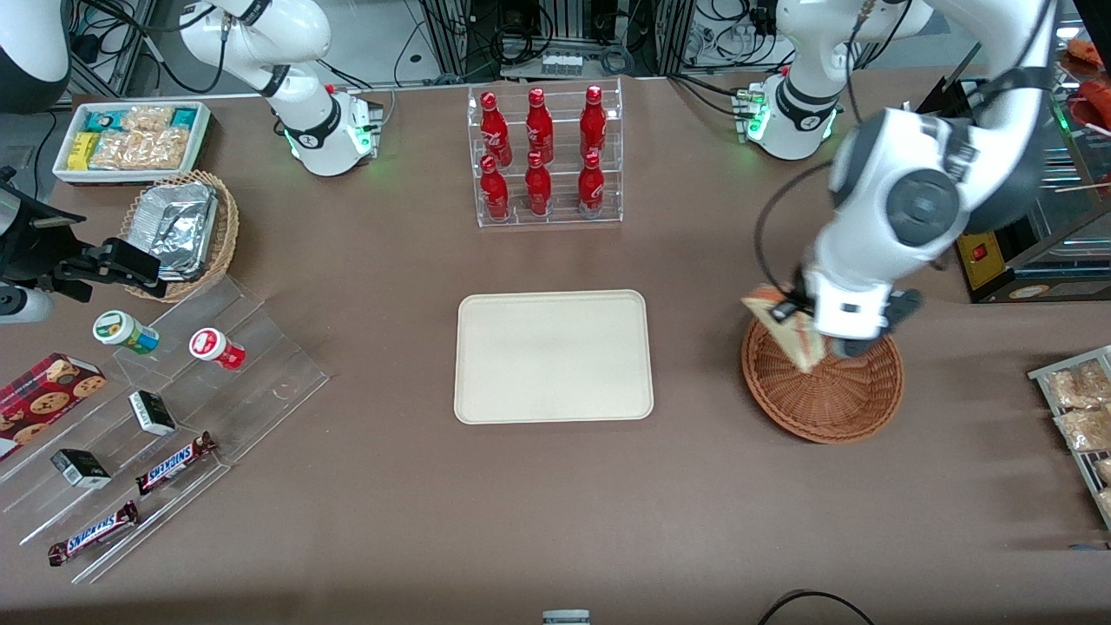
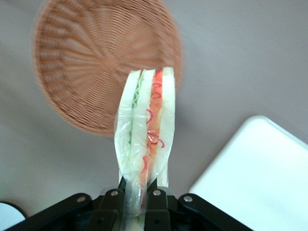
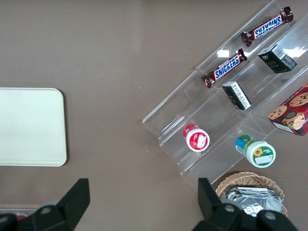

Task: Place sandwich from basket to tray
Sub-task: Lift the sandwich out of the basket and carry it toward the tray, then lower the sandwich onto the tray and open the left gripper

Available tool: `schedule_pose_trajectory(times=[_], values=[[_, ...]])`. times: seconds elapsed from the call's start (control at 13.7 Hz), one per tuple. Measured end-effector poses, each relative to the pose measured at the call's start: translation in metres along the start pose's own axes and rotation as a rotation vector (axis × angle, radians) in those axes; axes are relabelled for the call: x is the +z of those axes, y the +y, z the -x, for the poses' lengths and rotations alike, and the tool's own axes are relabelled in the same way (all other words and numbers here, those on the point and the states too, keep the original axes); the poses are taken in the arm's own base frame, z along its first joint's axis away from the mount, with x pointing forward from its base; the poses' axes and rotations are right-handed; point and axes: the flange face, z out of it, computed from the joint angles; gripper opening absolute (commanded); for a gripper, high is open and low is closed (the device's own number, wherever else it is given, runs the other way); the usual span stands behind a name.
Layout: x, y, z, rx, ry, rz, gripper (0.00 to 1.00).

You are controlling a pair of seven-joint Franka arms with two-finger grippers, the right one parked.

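My left gripper (image 1: 811,325) is shut on the sandwich (image 1: 785,334), a wrapped wedge of white bread with red and green filling, and holds it lifted above the reddish-brown wicker basket (image 1: 825,391). In the left wrist view the sandwich (image 2: 147,125) sticks out from between the black fingers (image 2: 111,204), with the empty basket (image 2: 91,62) below it. The cream tray (image 1: 554,356) lies flat at the middle of the table, empty, beside the basket toward the parked arm's end; a corner of the tray (image 2: 260,178) shows in the left wrist view.
A clear rack of red bottles (image 1: 542,156) stands farther from the front camera than the tray. A clear stepped stand with snack bars and small cups (image 1: 156,408), a tan basket of foil trays (image 1: 178,230) and a white bin of snacks (image 1: 130,139) lie toward the parked arm's end. Packets on a rack (image 1: 1081,408) lie past the basket.
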Motion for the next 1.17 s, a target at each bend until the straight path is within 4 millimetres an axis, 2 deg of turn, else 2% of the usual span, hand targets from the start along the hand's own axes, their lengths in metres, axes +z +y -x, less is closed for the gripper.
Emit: schedule_pose_trajectory(times=[0.15, 0.44, 0.73, 0.95, 1.17], values=[[0.005, 0.037, 0.038, 0.079, -0.005, 0.001, 0.0], [0.033, 0.113, 0.115, 0.27, 0.025, 0.001, 0.0], [0.083, 0.182, 0.182, 0.43, 0.059, -0.009, 0.0], [0.128, 0.221, 0.203, 0.461, 0.104, -0.007, 0.0], [0.172, 0.239, 0.208, 0.492, 0.127, 0.011, 0.0]])
